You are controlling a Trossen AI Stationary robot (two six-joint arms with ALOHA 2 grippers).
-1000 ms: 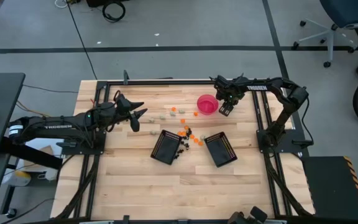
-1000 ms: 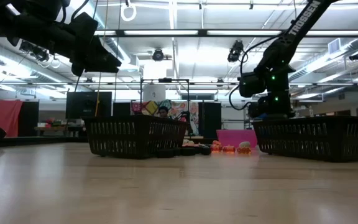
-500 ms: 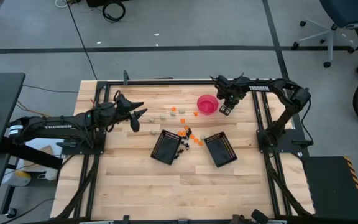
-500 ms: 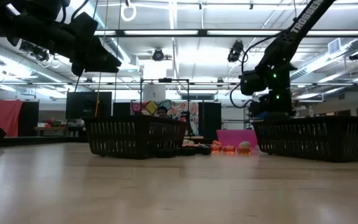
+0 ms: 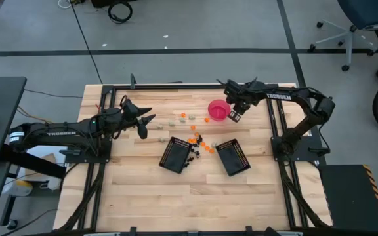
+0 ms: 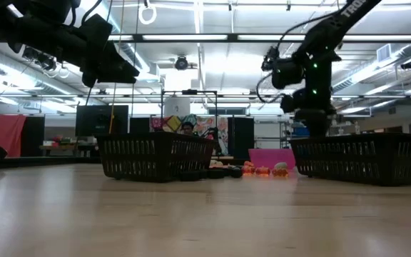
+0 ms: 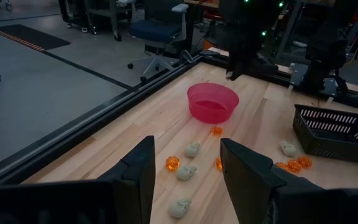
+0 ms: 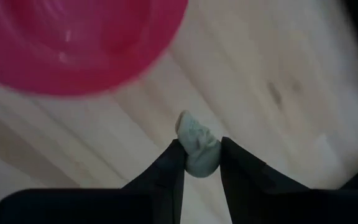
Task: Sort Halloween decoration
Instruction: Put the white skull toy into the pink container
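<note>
Pale grey-white piece (image 8: 197, 149) sits pinched between the two dark fingers (image 8: 166, 171) of my right gripper (image 5: 235, 116), so that claw is closed on it, raised above the wood just beside the pink bowl (image 5: 218, 109). Nearest the front edge I see two black mesh baskets (image 5: 176, 155) (image 5: 233, 157) standing on the table (image 5: 143, 190). Between and just behind them lies a scatter of small orange pieces (image 5: 205, 145) and black pieces (image 5: 192, 155). Farther back, more orange pieces (image 5: 191, 117) and pale pieces (image 7: 186, 172) rest on the boards, left of the bowl. My left gripper (image 5: 144, 123) hovers over the table's left side, well apart from the bowl, its fingers (image 7: 135, 177) standing wide with nothing between them
</note>
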